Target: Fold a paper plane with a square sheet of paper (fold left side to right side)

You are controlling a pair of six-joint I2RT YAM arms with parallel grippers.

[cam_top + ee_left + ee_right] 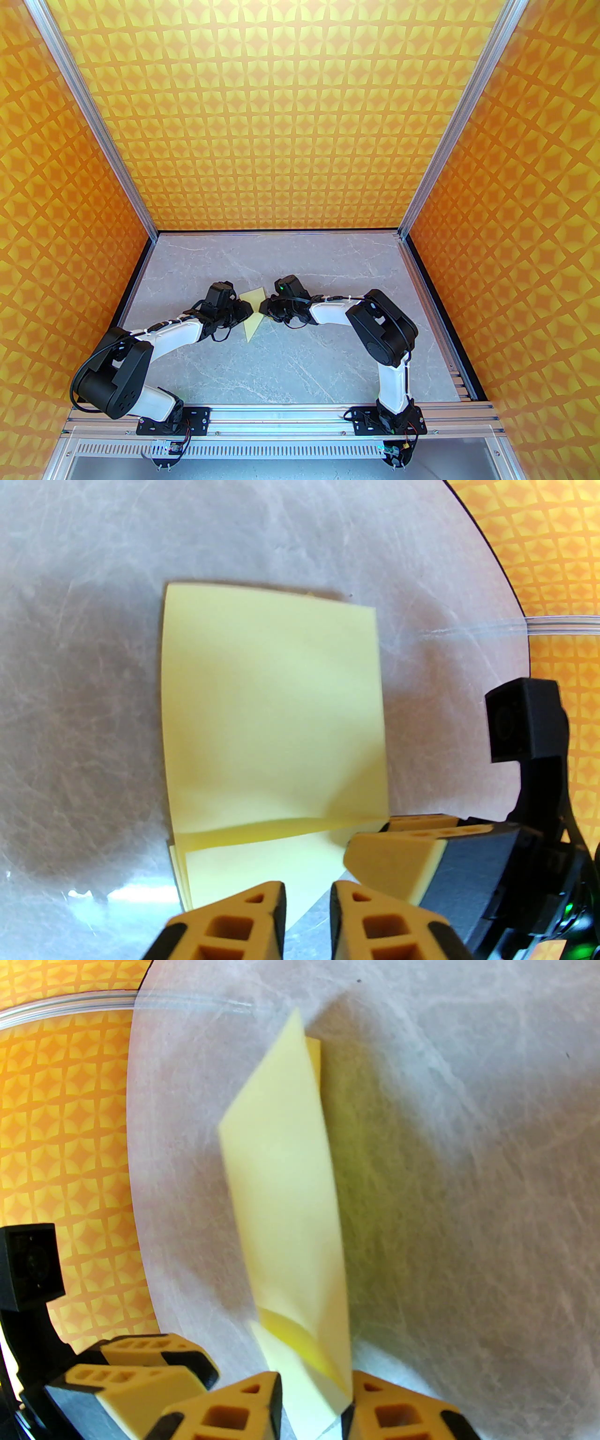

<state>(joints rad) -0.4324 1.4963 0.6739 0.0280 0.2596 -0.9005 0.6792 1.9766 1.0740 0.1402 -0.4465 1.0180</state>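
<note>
Roughly midway: paper (251,326) mid-frame, already creased to a point (several layers), one side raised between jaws of right pincer (315,1382), grip unclear, left pincer (307,888) slightly parted, flattening yet to do.

No legible text, label, brand, number or sign. Folded paper (272,705): plain, unprinted. Wall panels (281,117): repeating geometric pattern, no characters.
</note>
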